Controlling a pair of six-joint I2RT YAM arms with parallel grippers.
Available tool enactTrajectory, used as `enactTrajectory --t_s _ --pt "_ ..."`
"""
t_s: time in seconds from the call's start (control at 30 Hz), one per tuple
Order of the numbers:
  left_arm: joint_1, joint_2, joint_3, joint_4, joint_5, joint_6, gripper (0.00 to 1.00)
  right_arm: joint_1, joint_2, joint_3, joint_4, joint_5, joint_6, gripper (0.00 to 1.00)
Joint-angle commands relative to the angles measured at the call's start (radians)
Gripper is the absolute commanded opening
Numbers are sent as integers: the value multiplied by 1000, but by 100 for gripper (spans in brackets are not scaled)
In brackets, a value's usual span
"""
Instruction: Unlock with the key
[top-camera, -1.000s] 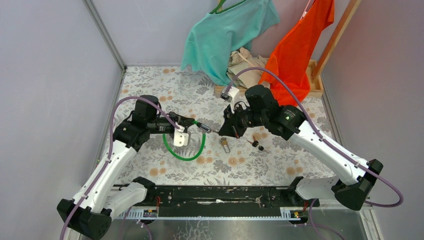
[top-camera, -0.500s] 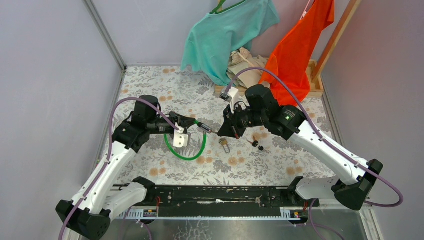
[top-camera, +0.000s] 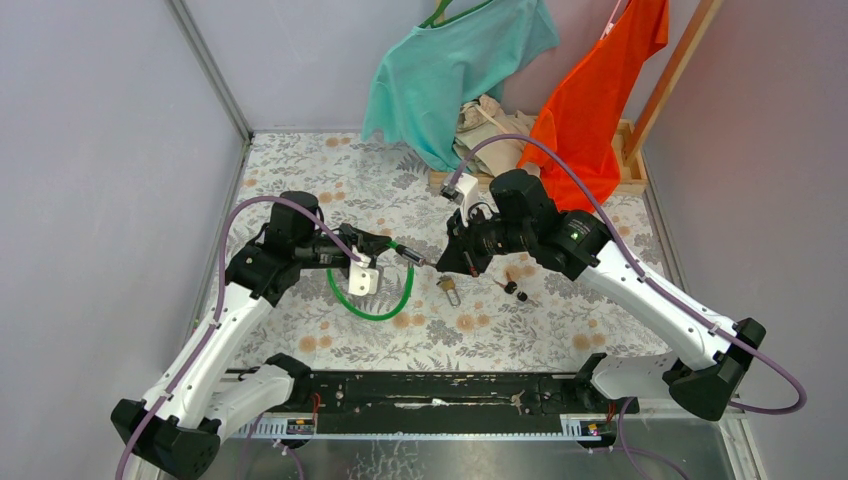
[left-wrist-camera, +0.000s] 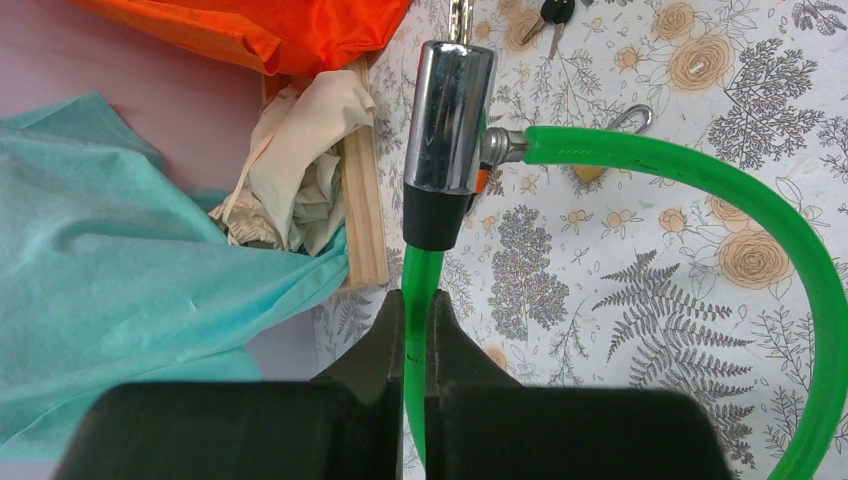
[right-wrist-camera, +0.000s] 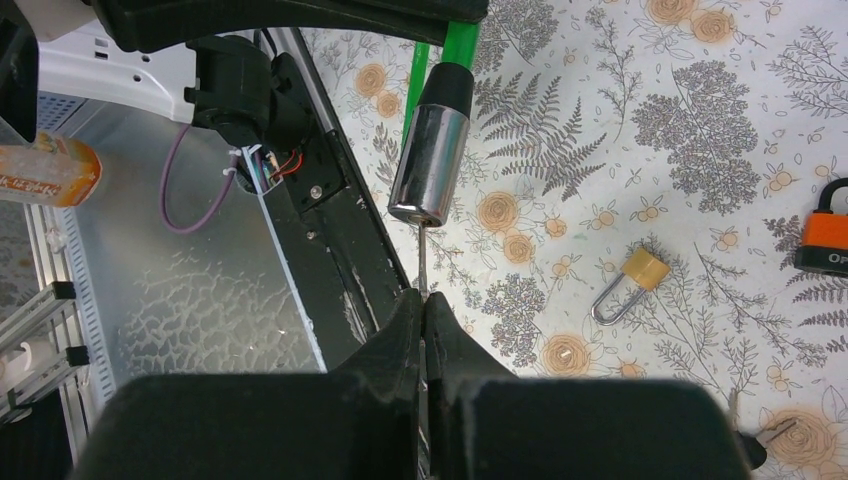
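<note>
My left gripper (left-wrist-camera: 415, 300) is shut on the green cable (left-wrist-camera: 760, 220) just below the lock's chrome cylinder (left-wrist-camera: 448, 115) and holds it up off the table. My right gripper (right-wrist-camera: 422, 298) is shut on a thin bare silver key blade (right-wrist-camera: 421, 262) whose tip meets the end of the chrome cylinder (right-wrist-camera: 427, 160); its head is hidden between the fingers. In the top view the two grippers meet at the cylinder (top-camera: 408, 256). The black-headed key pair (top-camera: 512, 289) lies on the table to the right, also in the left wrist view (left-wrist-camera: 550, 12).
A small brass padlock (right-wrist-camera: 643, 272) lies on the floral cloth below the cylinder, and an orange padlock (right-wrist-camera: 825, 235) lies right of it. Teal (top-camera: 450, 70) and orange (top-camera: 595, 110) garments hang over a wooden rack at the back.
</note>
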Motion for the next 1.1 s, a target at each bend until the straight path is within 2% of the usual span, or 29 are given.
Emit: enactTrajectory --t_s 0.0,0.47,0.73,1.07 --pt "-16 -23 24 42 33 13 0 1 -2 17 52 54 11 0" --pt "-18 -22 24 41 27 33 0 2 -21 -5 46 86 17 0" --pt "-32 -19 28 46 17 43 0 2 35 23 85 39 51 0" --pt "-112 -5 38 194 -126 -166 0 2 91 44 181 58 111 0"
